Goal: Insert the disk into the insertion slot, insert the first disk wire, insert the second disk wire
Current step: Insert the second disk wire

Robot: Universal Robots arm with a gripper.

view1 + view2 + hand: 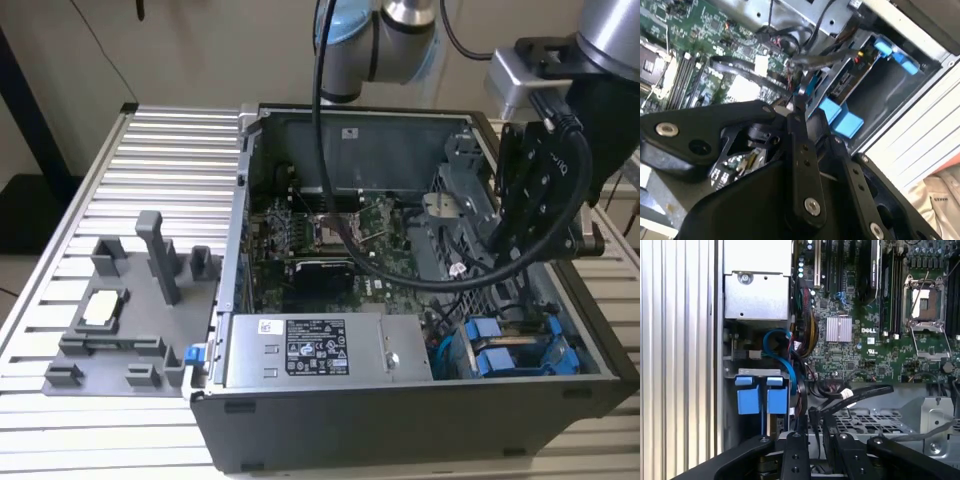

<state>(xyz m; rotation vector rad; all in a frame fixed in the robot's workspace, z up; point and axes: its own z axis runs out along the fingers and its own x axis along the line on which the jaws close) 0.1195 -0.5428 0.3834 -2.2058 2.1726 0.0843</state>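
**Desk:** What does the computer case [400,410] hold?
**Photographer:** The disk [510,352], blue bracket showing, seated in the insertion slot [730,390] at its corner; just beside it, the gripper [796,107] sits by a black wire [812,415]

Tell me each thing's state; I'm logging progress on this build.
Case, open, side panel off.
Disk, in the slot, blue bracket showing.
Socket, bare, no cooler.
Gripper, inside the case, beside black wires.
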